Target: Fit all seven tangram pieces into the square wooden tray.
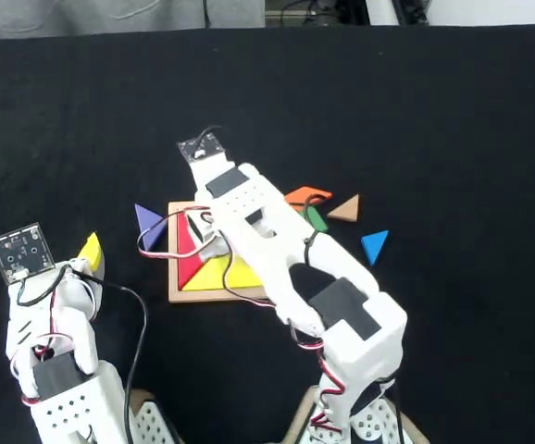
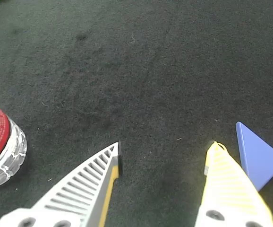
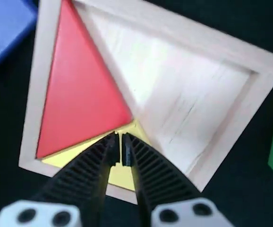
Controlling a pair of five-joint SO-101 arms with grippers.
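Loose pieces like the blue triangle look light, stiff and thin, best pinched across opposite edges; the left gripper has its jaws spread; the right gripper, jaws pressed together, hangs over the tray.

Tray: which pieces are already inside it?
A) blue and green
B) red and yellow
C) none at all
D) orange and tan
B: the red piece and the yellow piece lie inside the tray, and the rest of its floor is bare wood.
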